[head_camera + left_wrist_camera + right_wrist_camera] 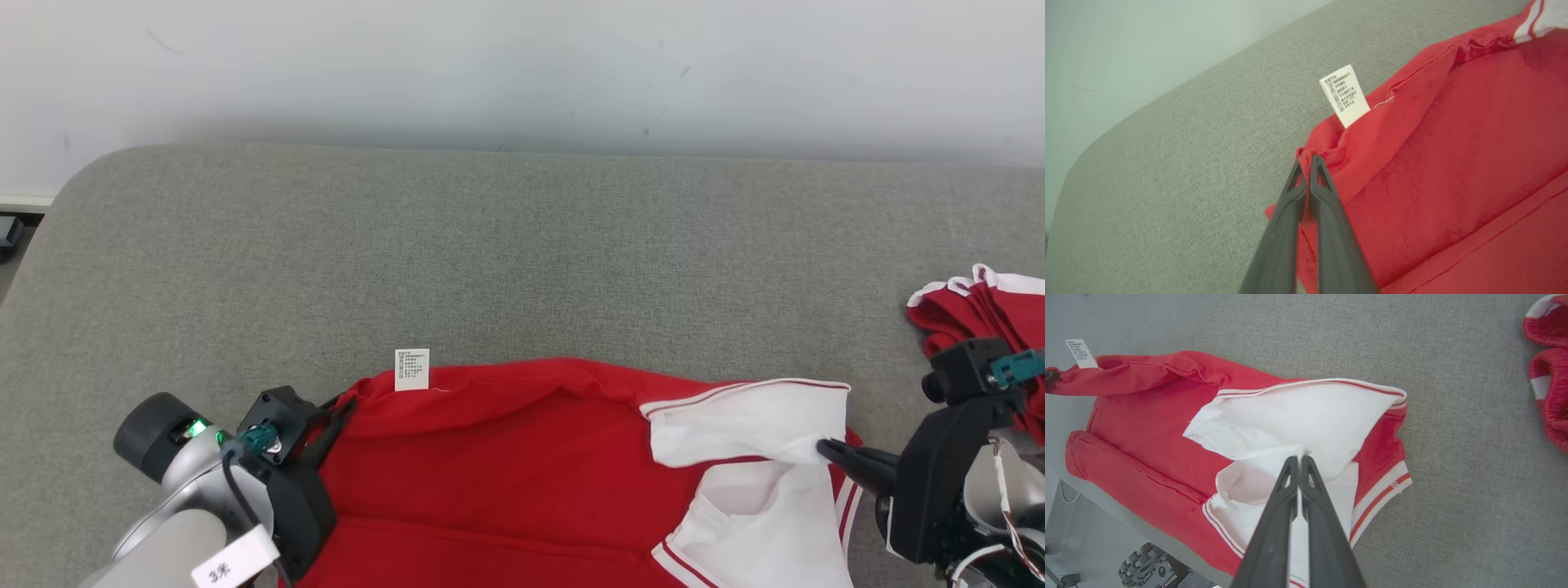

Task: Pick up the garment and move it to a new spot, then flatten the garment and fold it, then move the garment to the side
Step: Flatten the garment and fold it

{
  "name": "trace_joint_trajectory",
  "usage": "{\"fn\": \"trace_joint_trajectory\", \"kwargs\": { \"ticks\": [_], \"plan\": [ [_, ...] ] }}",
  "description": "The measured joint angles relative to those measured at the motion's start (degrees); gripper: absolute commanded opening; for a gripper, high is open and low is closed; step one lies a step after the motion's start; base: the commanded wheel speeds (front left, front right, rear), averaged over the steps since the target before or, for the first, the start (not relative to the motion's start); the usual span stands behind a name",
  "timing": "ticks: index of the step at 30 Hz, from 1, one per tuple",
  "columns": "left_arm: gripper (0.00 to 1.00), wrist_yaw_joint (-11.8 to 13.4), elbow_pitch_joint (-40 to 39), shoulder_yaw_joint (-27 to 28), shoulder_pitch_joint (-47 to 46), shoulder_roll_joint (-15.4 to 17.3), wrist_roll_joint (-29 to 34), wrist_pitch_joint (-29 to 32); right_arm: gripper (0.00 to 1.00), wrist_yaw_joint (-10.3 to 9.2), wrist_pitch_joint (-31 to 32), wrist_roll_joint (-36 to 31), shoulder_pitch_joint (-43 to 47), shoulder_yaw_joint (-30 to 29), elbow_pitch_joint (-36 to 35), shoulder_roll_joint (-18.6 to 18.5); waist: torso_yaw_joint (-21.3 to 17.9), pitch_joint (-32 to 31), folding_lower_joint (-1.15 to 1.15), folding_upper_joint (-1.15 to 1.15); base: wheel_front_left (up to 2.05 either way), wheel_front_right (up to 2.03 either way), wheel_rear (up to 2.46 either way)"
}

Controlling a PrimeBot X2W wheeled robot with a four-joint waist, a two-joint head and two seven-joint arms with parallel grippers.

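Observation:
The garment (pixel 522 457) is red with white panels and red-striped trim, spread at the near edge of the grey padded table (pixel 522 245). Its white care label (pixel 411 369) sticks up at its far left corner. My left gripper (pixel 343 404) is shut on that red corner, seen pinched at the fingertips in the left wrist view, left gripper (pixel 1306 157), garment (pixel 1453 171). My right gripper (pixel 823 447) is shut on a white fold at the garment's right end; the right wrist view shows this gripper (pixel 1298 458) biting the white cloth of the garment (pixel 1147 428).
Another red and white cloth bundle (pixel 984 306) lies at the table's right edge, behind my right wrist, also seen as a bundle (pixel 1549 363) in the right wrist view. A pale wall (pixel 522 65) rises behind the table. Floor and a wheeled base (pixel 1151 569) show below the near edge.

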Motion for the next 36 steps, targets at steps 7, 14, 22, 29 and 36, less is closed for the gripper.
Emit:
{"fn": "trace_joint_trajectory", "kwargs": {
  "ticks": [7, 14, 22, 29, 36],
  "plan": [
    [0.0, 0.6, 2.5, -2.2, 1.0, 1.9, 4.5, -5.7, 0.0, 0.0, 5.0, 0.2, 3.7, -4.3, -4.1, 2.5, 0.1, -0.4, 0.0, 0.0, 0.0, 0.0, 0.0],
    [0.0, 1.3, 4.4, -2.7, 1.2, 1.8, 4.8, -8.2, 0.0, -0.01, 7.3, 0.7, 4.9, -6.6, -7.4, 5.1, -0.3, -0.6, 0.0, 0.0, 0.0, 0.0, 0.0],
    [0.0, 2.7, 6.0, -2.6, 2.5, 1.0, 4.0, -9.3, 0.0, -0.01, 11.4, 2.6, 8.5, -8.6, -10.7, 7.9, -0.5, -1.2, 0.0, 0.01, 0.0, 0.0, 0.0],
    [0.0, 4.1, 6.2, -2.1, 3.7, 0.9, 2.4, -9.3, 0.0, -0.01, 13.7, 2.6, 11.1, -9.8, -11.5, 9.6, -0.6, -1.5, 0.0, 0.01, 0.0, 0.0, 0.0],
    [0.0, 4.6, 5.9, -2.2, 5.7, 0.6, 1.1, -8.8, 0.0, -0.01, 15.8, 2.3, 13.2, -9.8, -11.0, 10.3, -0.5, -1.7, 0.0, 0.01, 0.0, 0.0, 0.0]
  ]
}}
